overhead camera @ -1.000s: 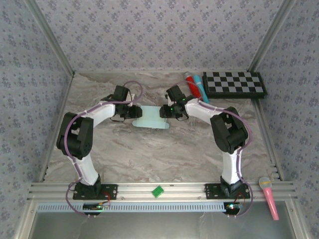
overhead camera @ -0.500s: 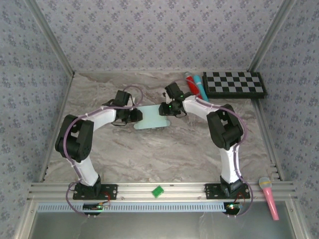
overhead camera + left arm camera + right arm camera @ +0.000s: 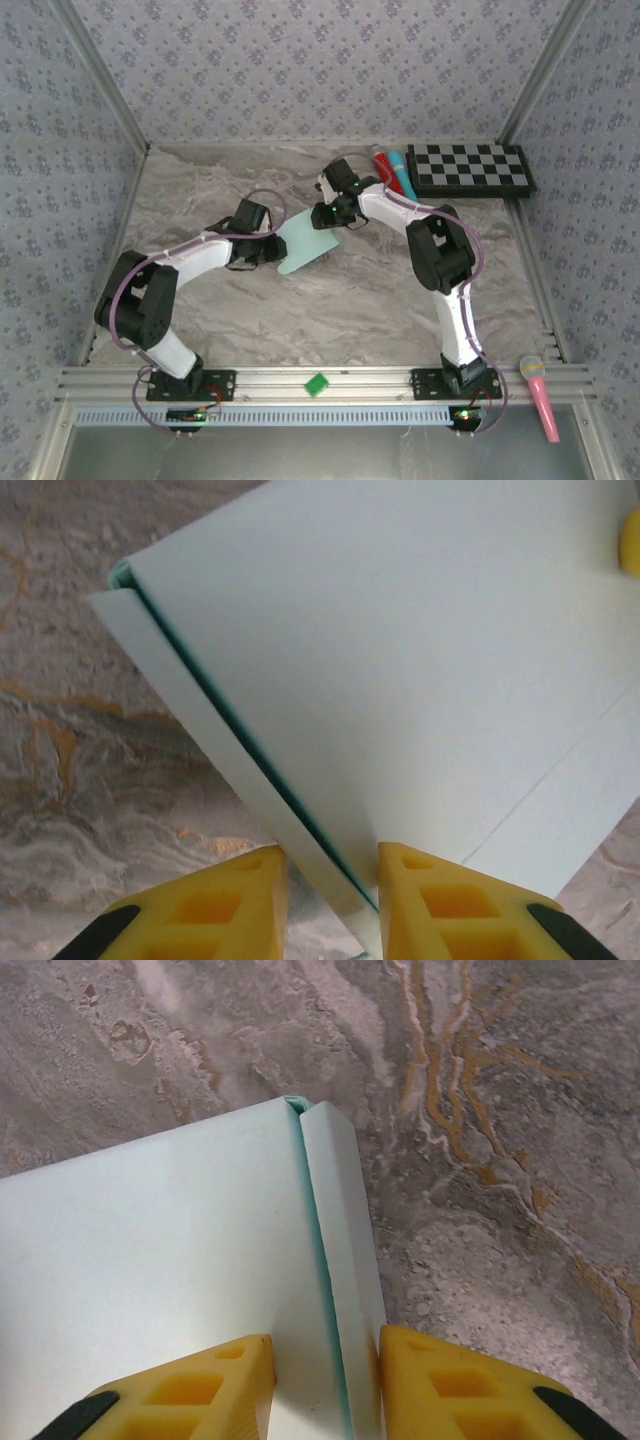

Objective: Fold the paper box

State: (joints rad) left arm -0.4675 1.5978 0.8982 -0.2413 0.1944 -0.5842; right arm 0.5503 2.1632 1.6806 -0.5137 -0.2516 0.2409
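The paper box [image 3: 303, 243] is a flattened pale aqua card held slantwise over the marble table, between the two arms. My left gripper [image 3: 272, 250] is part open at its near-left end. In the left wrist view the box [image 3: 400, 650] shows two layers with a darker teal seam, and both run down between the yellow fingers [image 3: 215, 905] of that gripper [image 3: 330, 880]. My right gripper [image 3: 325, 215] is shut on the far-right end. In the right wrist view the box [image 3: 150, 1280] has a narrow folded strip along its right edge, pinched in that gripper [image 3: 326, 1375].
A black-and-white checkerboard [image 3: 470, 168] lies at the back right, with a red and a blue object [image 3: 388, 170] beside it. A small green piece [image 3: 317, 384] sits on the front rail and a pink microphone [image 3: 540, 395] at the near right. Patterned walls enclose the table.
The box has turned from lying level across the table to a diagonal. The left gripper came nearer and slightly right; the right gripper went farther back and slightly left. Both closed a little.
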